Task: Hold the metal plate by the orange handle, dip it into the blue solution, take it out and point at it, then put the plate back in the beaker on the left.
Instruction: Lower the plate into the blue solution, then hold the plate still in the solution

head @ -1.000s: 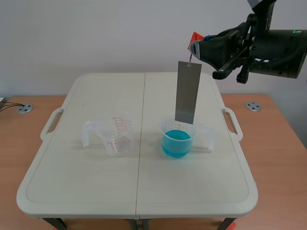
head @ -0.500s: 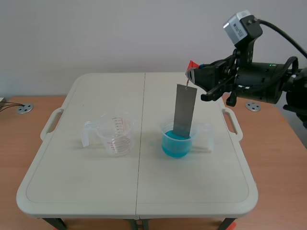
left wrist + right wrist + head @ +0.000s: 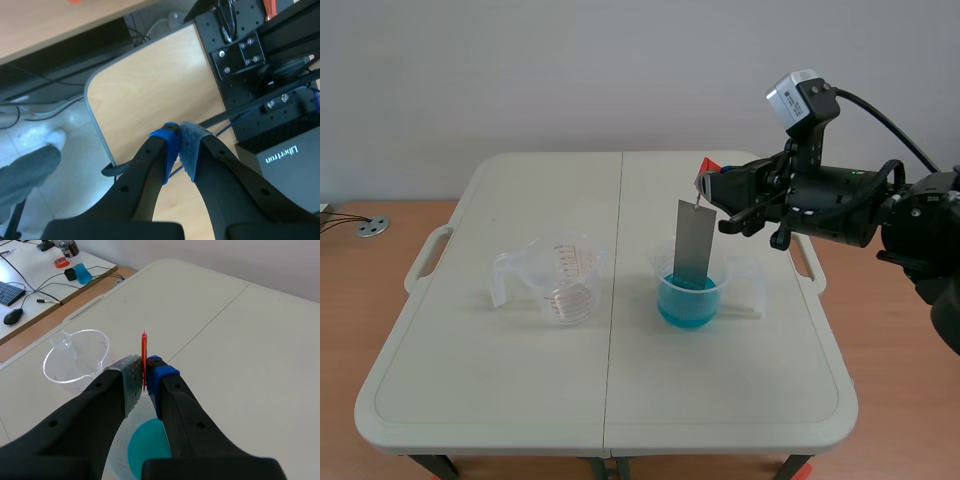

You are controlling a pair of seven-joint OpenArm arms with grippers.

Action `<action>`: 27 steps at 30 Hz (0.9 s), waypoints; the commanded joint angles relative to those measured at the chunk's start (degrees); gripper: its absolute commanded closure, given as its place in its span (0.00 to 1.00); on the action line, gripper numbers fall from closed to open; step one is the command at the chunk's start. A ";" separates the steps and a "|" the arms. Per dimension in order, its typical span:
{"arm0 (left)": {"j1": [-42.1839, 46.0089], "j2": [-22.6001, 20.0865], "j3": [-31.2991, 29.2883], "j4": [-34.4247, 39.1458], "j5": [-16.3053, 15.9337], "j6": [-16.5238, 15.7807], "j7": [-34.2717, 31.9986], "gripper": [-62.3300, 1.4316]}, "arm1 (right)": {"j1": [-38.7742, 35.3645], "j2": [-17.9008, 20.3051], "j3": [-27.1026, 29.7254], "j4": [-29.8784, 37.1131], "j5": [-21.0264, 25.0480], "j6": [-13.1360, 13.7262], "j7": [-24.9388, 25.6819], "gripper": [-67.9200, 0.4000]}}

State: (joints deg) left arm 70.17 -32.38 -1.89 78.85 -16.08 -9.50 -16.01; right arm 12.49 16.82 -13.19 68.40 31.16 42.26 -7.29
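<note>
Scene camera sat in front, raised, facing across the tabletop (image 3: 620, 400) toward the wall. Right wrist camera hung close above it, facing down. Shared with scene view: blue beaker (image 3: 689, 300), empty beaker (image 3: 563, 280). Left wrist camera faced floor (image 3: 75, 150) and a wooden desk (image 3: 150, 90), off the tabletop.

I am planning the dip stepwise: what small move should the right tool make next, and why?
Probably hold the right tool where it is. It is shut on the handle, and the plate hangs upright with its lower part well under the solution, so the dip looks deep enough.
</note>
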 commanded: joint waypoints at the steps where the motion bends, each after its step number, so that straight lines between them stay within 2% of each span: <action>1: -0.02 0.28 -0.04 0.55 -0.17 -0.61 -0.42 0.95 | 0.66 0.46 -0.02 -0.24 -1.09 0.46 -0.26 0.97; 8: -0.20 0.28 -0.04 0.55 -0.17 -0.66 -0.42 0.95 | 0.66 0.46 -0.02 -0.24 -2.47 0.46 -0.26 0.97; 27: -0.81 0.28 -0.04 0.55 -0.17 -0.72 1.01 0.95 | 0.68 0.46 -0.02 -0.24 -2.49 0.46 -0.26 0.97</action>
State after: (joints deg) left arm 68.86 -32.38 -1.89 78.83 -16.08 -10.07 -14.41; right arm 12.67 16.82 -13.19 68.40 29.30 42.26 -6.92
